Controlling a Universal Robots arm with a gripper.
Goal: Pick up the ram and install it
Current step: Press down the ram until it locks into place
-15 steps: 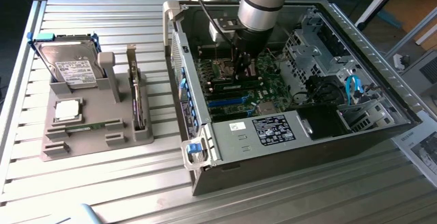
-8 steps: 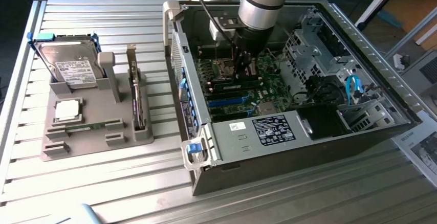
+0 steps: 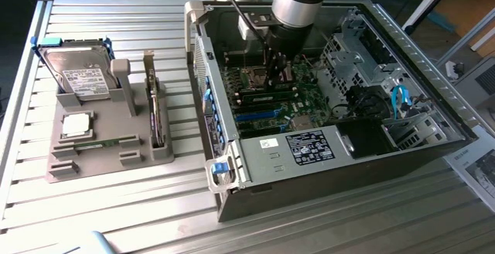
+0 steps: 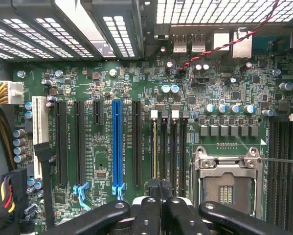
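No words or numbers can be read here. The black sticker [image 3: 309,148] on the computer case [image 3: 433,144] has white print, and the hard drive [image 3: 77,75] has a white label, but the letters are too small to make out.
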